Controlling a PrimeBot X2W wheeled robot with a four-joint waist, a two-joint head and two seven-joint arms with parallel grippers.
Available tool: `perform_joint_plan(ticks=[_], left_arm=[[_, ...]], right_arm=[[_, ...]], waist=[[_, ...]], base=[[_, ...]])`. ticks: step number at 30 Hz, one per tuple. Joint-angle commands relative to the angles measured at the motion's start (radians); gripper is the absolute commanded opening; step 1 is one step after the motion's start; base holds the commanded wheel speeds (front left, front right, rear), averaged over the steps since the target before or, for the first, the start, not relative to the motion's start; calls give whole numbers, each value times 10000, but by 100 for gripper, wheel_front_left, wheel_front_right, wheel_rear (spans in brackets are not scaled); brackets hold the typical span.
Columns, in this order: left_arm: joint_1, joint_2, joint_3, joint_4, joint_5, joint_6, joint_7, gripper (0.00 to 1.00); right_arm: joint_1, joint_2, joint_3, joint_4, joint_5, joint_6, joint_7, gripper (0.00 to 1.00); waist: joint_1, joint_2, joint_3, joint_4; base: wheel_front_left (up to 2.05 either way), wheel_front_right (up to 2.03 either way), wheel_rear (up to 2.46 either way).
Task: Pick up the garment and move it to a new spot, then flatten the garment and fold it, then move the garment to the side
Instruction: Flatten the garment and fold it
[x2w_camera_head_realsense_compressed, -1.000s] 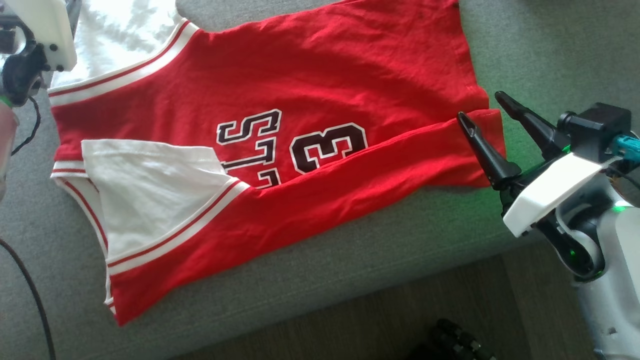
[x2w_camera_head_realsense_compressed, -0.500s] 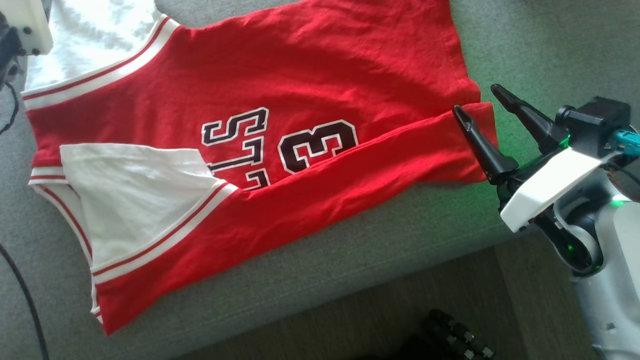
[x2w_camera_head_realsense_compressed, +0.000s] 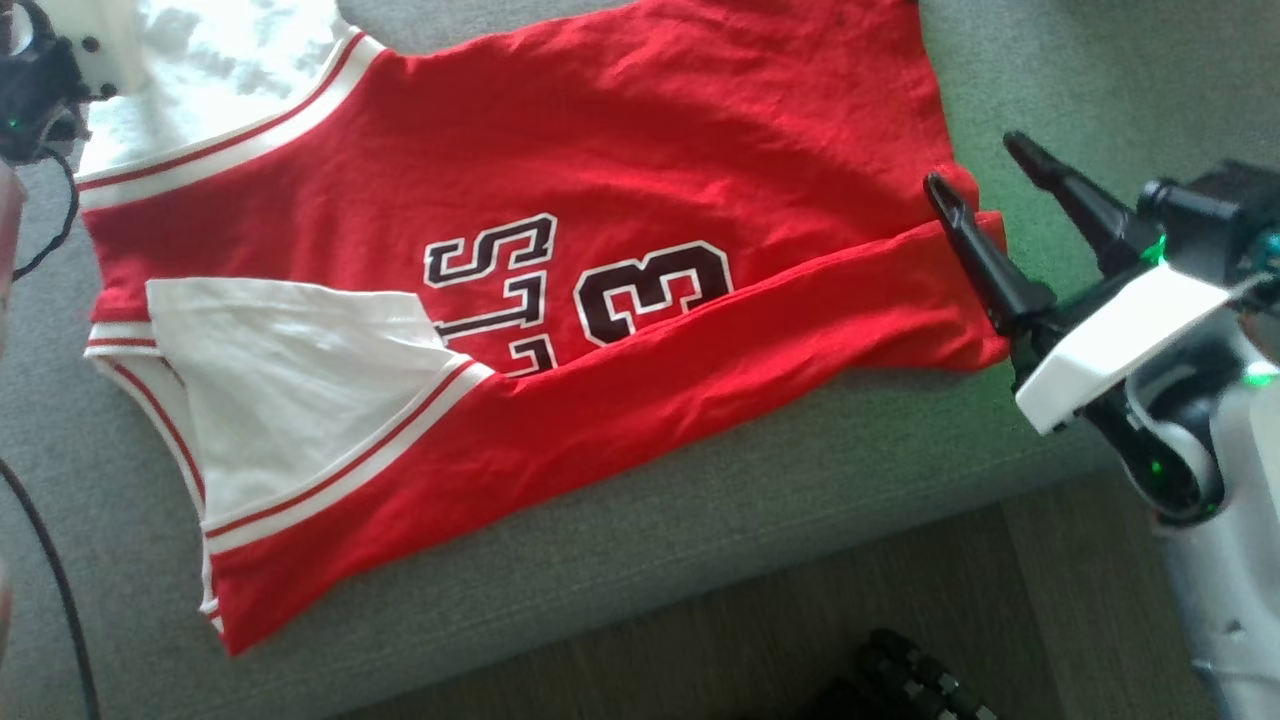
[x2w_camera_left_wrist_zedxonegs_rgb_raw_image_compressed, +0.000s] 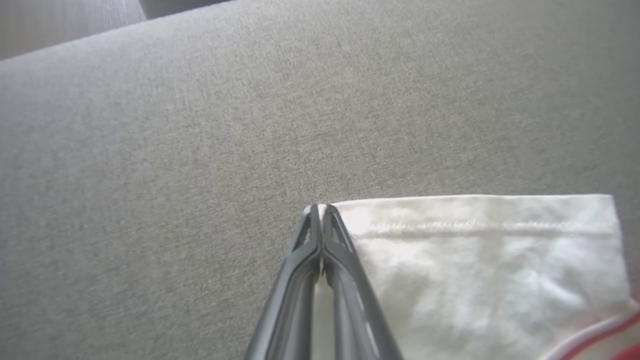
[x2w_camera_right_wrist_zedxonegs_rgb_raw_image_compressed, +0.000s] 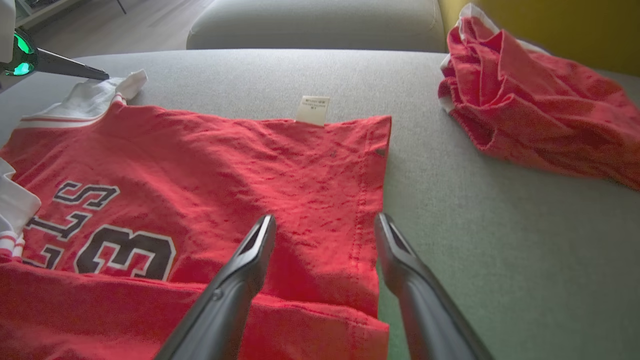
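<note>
Red jersey cloth with white sleeves and dark lettering: the garment (x2w_camera_head_realsense_compressed: 650, 180) lies spread on the grey upholstered seat (x2w_camera_head_realsense_compressed: 700, 520). Its long axis runs left to right, roughly along the seat's near edge, with the sleeve end to the left and the hem end to the right.

Near: the front long edge is folded over onto the body as a strip (x2w_camera_head_realsense_compressed: 760, 330), covering the lower part of the lettering. The near sleeve (x2w_camera_head_realsense_compressed: 290, 380) lies on top at the left.

Right end: right pincer (x2w_camera_head_realsense_compressed: 975, 160) open. One finger is over the strip's hem corner, the other past it over bare seat. In the right wrist view the hem (x2w_camera_right_wrist_zedxonegs_rgb_raw_image_compressed: 360, 200) runs up between the two fingers. No cloth held.

Far left: left pincer (x2w_camera_left_wrist_zedxonegs_rgb_raw_image_compressed: 317, 207) closed. A sliver of white shows between the tips, so it looks pinched on the corner of the far sleeve (x2w_camera_left_wrist_zedxonegs_rgb_raw_image_compressed: 475, 260).

Judgement: one arm per end, in line with the long axis. The left end is gripped. The right end lies just under the open fingers, but the right arm must still move to the far hem corner before it closes.

Far right corner: second red garment (x2w_camera_right_wrist_zedxonegs_rgb_raw_image_compressed: 525, 115), crumpled, well apart.
</note>
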Motion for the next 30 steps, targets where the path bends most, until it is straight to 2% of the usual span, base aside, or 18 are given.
perform_joint_plan(ticks=[1, 7, 14, 23, 30], left_arm=[[-424, 346, 122, -334, 8, -60, -205, 0], [-358, 256, -12, -728, -136, -271, -356, 0], [-308, 453, -230, -1622, -236, -376, -557, 0], [-67, 785, -480, -2853, -313, -396, -432, 0], [209, 1031, -527, -3387, -380, -300, -268, 0]], right_arm=[[-237, -188, 122, -347, 12, -4, 95, 100], [-1404, 126, 290, 536, -43, -4, 782, 100], [-3764, 858, 119, 3015, -618, -4, 1368, 100], [-6331, 1728, -1502, 7324, -2673, -4, 1345, 100], [-7711, 2140, -2257, 9316, -3860, -4, 1507, 100]], waist=[[0, 0, -59, 60], [0, 0, -314, 277], [0, 0, -400, 565], [0, 0, -206, 917], [0, 0, -320, 917]], base=[[0, 0, 0], [0, 0, 0], [0, 0, 0], [0, 0, 0], [0, 0, 0]])
